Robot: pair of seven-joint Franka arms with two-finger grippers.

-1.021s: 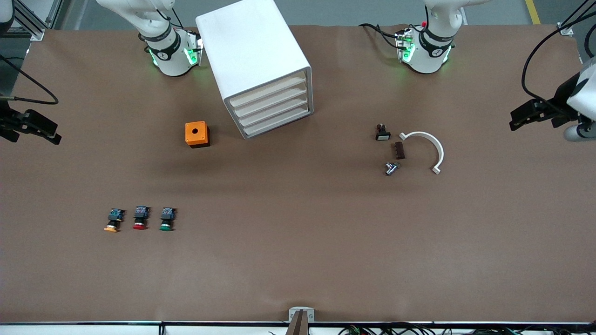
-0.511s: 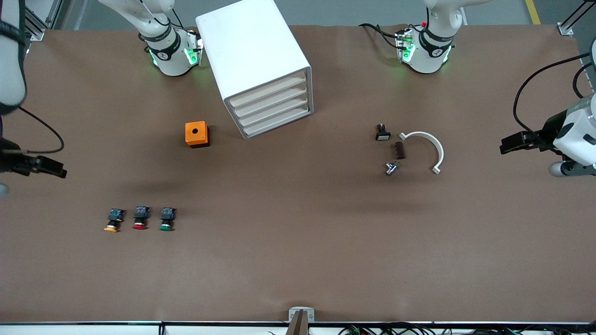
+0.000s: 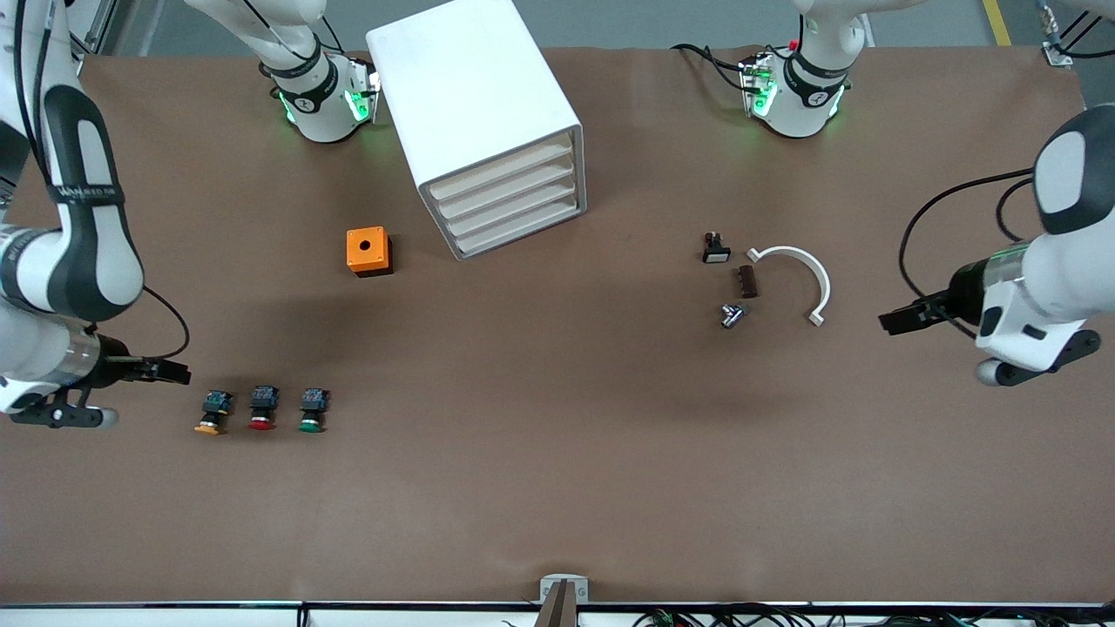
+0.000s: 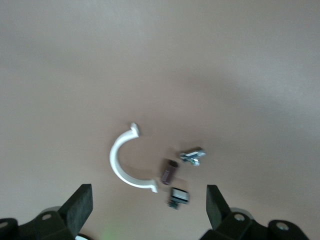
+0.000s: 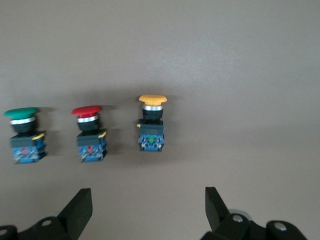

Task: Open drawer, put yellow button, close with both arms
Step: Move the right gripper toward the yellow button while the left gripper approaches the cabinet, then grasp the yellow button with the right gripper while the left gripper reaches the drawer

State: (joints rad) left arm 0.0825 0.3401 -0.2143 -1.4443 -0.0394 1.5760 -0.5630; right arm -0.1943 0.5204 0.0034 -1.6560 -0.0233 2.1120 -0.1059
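Note:
The white cabinet [image 3: 475,104] stands between the arm bases; its uppermost drawer [image 3: 503,170] is closed, like the three below. The yellow button [image 3: 212,413] lies at the right arm's end of the table, beside a red-capped [image 3: 262,407] and a green-capped button [image 3: 312,410]. In the right wrist view the yellow button [image 5: 151,121] lies just ahead of the fingers. My right gripper [image 3: 174,373] is open and empty, close beside the yellow button. My left gripper [image 3: 897,319] is open and empty, high over the table beside the white half-ring [image 3: 806,274].
An orange box with a round hole [image 3: 368,251] sits near the cabinet. Beside the half-ring [image 4: 122,162] lie a small black switch [image 3: 715,249], a dark brown block [image 3: 747,281] and a silver fitting [image 3: 732,314]. A metal bracket [image 3: 563,592] sits at the table's near edge.
Both arms have swung in from the table's ends. The right gripper came down toward the yellow button. The left gripper moved toward the half-ring and the small parts.

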